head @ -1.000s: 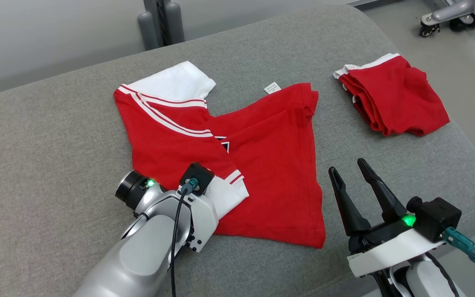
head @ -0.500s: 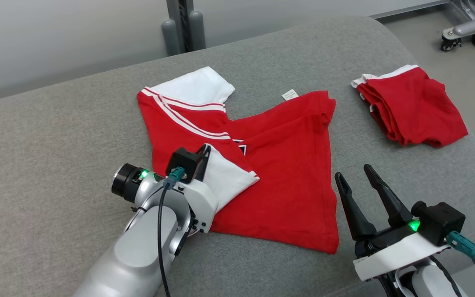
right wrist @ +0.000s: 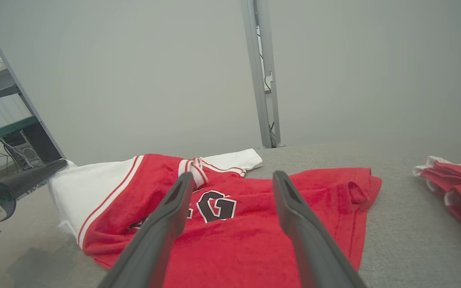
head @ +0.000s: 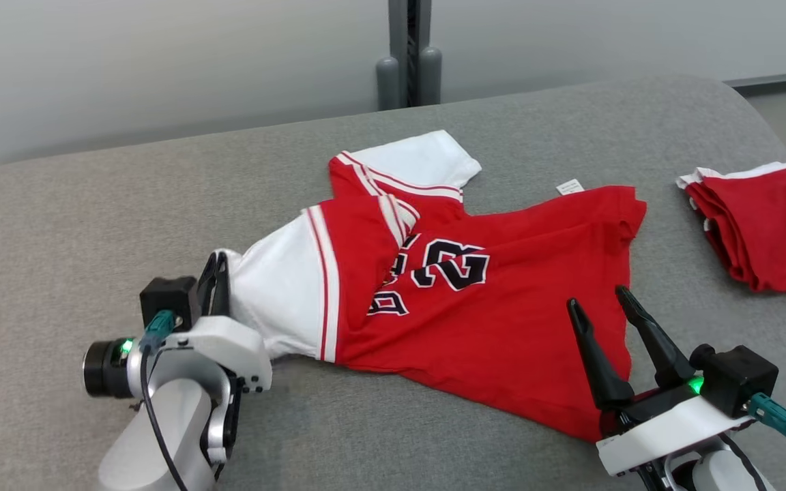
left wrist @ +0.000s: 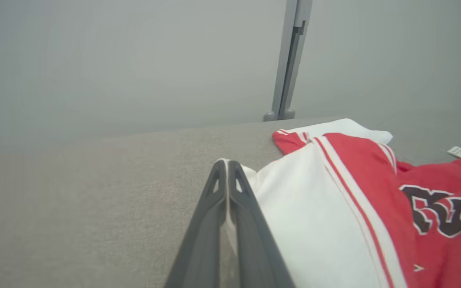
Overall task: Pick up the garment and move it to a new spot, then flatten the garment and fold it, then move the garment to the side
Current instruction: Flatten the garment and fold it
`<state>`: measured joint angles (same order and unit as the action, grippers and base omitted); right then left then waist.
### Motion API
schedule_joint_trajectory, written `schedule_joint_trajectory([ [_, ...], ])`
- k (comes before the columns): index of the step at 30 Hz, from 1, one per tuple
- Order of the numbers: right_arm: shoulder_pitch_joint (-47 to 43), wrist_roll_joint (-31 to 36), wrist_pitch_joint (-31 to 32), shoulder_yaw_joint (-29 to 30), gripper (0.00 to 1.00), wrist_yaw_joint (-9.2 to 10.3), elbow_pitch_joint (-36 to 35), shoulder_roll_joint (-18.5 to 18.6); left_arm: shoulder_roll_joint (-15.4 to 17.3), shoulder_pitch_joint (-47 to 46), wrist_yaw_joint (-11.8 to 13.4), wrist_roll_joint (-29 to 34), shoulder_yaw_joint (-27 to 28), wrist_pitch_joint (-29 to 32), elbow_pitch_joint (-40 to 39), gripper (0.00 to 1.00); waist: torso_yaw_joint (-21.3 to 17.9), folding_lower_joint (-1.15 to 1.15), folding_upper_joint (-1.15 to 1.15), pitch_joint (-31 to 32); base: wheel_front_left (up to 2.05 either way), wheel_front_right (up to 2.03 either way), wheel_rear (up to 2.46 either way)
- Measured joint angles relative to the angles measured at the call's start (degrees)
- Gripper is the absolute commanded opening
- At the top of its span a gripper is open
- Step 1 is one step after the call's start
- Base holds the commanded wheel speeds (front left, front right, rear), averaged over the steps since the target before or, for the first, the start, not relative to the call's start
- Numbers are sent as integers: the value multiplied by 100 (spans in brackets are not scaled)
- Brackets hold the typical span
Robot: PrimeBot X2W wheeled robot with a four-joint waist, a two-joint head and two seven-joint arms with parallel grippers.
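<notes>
White sleeve (head: 277, 300) now clamped by left gripper (head: 217, 276), dragged toward cushion's (head: 93, 225) left edge, flattening garment (head: 502, 327); right gripper (head: 598, 298) agape, empty.

Right of the right tool (head: 598, 297), the folded pile (head: 761, 225) is cut off at the head view's edge. The shirt (head: 516, 307) hem passes behind this tool. Label (head: 570, 186) print: too small to read. Lettering (head: 451, 262): partly hidden by a fold.

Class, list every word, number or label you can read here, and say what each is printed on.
"22", as it seems to read: big black figures edged white on the red jersey, partly creased.
Further black characters beside them: hidden in folds, unreadable.
Small white tag at the jersey's edge: print too small to read.
</notes>
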<state>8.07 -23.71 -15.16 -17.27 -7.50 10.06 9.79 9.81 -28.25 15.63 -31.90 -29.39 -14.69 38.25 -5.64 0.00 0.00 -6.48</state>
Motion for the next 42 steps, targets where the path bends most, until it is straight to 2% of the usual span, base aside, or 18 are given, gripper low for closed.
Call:
schedule_joint_trajectory([
  [6,-13,0,0,-41,100,0,13,46,-5,525,81,-302,218,4,52,0,341,0,0,108,0,0,0],
  [14,-32,-1,0,-38,100,0,41,73,-154,940,134,-500,301,3,33,2,513,0,0,160,0,0,0],
  [15,-40,-1,0,-40,100,0,44,73,-164,977,133,-502,290,3,23,9,524,0,0,169,0,0,0],
  [16,-41,-1,0,-41,100,0,49,73,-176,1011,133,-504,280,3,14,32,533,0,0,177,0,0,0],
  [17,-41,-2,0,-41,100,0,52,74,-185,1042,133,-510,269,3,9,93,541,0,0,186,0,0,0],
  [18,-41,-2,0,-42,100,0,57,77,-189,1058,132,-517,268,3,-3,100,548,0,0,195,0,0,0],
  [22,-41,-10,0,-51,100,0,70,92,-133,1065,132,-524,311,-4,-155,100,560,0,0,229,0,0,0],
  [29,-40,-11,0,-97,100,0,70,101,207,1062,107,-281,316,-12,-417,100,504,0,0,227,0,0,0],
  [34,-39,-22,0,-125,100,0,66,100,500,1023,-54,-159,67,478,-212,100,432,0,0,199,0,0,0],
  [42,-38,-36,0,-112,100,0,63,89,673,1014,-187,-202,27,766,-44,100,343,0,0,126,0,0,0],
])
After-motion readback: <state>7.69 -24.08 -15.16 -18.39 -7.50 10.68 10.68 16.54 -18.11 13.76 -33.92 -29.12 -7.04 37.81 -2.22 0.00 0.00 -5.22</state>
